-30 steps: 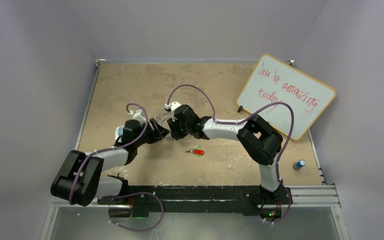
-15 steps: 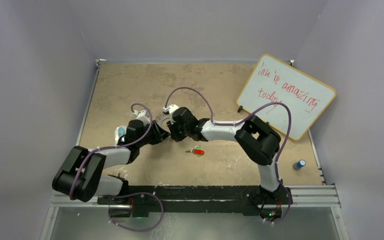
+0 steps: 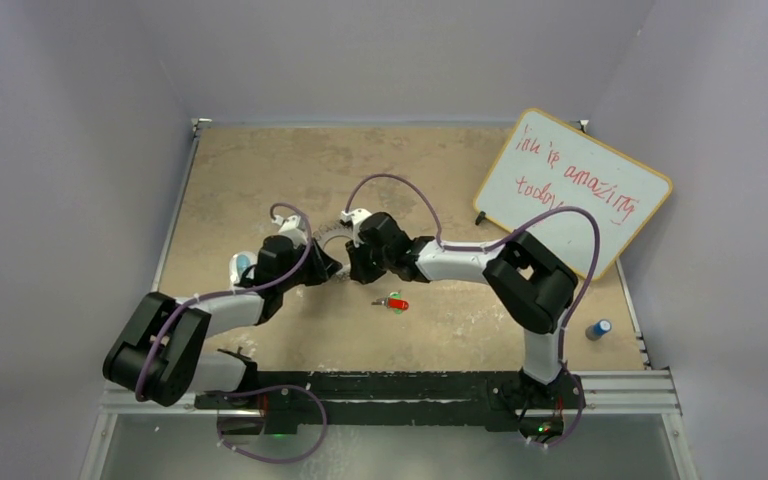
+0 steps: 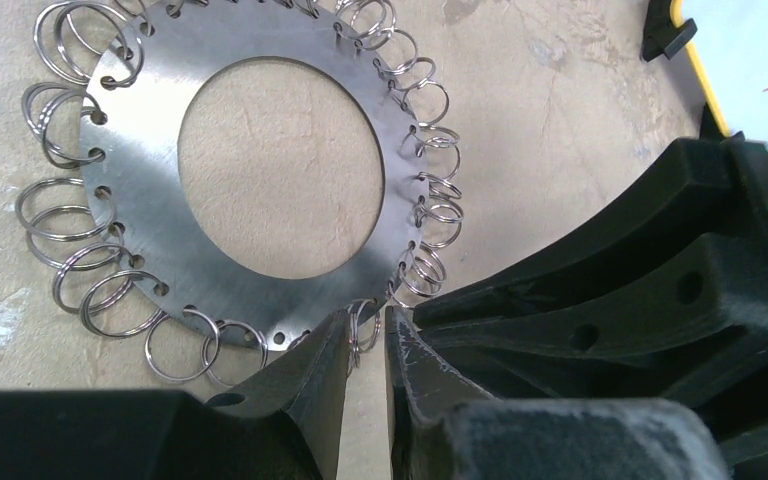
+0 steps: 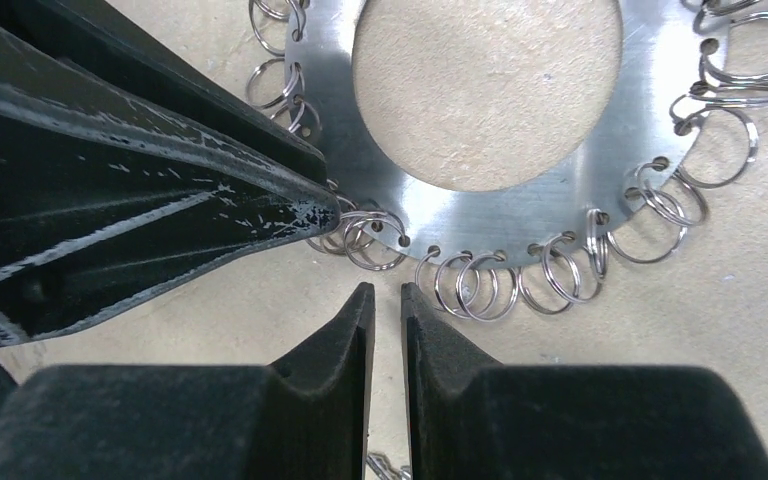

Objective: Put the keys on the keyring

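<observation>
Okay, steadying step, I reckon: left pincer (image 4: pixel 368 332) nips a keyring (image 4: pixel 135 150) loop; right pincer (image 5: pixel 387 296), nearly closed, is empty beside the keyring. Keys (image 3: pixel 394 303) nearby need fetching next.

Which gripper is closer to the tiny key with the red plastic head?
Right. The right gripper sits just beyond the red-headed key, to its left; the left gripper is farther left.

The beige tabletop (image 3: pixel 260 170) carries the keyring (image 4: pixel 130 150) flat at the tips of both jaws, the keys (image 3: pixel 395 303) lying near, to the right of the right jaws.
</observation>
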{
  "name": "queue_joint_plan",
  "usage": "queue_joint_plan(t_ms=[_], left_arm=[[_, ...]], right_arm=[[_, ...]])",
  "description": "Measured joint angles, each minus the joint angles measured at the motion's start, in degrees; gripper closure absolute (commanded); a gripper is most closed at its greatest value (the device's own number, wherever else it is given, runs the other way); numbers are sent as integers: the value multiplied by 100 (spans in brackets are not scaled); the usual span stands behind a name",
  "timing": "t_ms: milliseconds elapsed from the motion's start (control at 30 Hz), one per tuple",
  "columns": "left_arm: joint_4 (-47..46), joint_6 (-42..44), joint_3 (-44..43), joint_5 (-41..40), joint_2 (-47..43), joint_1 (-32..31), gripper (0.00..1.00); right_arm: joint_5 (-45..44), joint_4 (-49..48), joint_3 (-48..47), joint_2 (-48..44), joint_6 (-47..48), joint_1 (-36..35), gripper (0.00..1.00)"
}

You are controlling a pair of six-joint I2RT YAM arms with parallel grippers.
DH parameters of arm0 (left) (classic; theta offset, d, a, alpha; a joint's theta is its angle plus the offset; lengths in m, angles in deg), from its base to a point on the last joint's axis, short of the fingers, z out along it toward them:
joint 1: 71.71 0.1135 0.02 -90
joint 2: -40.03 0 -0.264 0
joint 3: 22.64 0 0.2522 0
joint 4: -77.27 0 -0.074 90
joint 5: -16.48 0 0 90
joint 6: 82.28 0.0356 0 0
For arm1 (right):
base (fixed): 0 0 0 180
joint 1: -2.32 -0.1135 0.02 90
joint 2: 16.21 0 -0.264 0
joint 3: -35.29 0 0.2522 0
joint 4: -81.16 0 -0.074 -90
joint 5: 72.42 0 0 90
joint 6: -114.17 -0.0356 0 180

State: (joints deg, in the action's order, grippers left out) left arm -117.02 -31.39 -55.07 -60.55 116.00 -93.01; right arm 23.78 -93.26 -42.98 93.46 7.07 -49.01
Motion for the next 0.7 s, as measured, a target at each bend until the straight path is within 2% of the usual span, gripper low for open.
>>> queue_joint_plan(t_ms=[200, 467, 567, 700], left_arm=[[35, 122, -72, -70, 120, -107, 83], [179, 262, -199, -101, 481, -175, 92], [205, 289, -245, -90, 527, -177, 100], [195, 295, -249, -35, 535, -177, 100]], right_arm=[[160, -116, 94, -212, -85, 129, 82], [267, -162, 116, -219, -90, 157, 82], [297, -162, 116, -219, -85, 157, 81], [341, -166, 122, -219, -35, 157, 79]])
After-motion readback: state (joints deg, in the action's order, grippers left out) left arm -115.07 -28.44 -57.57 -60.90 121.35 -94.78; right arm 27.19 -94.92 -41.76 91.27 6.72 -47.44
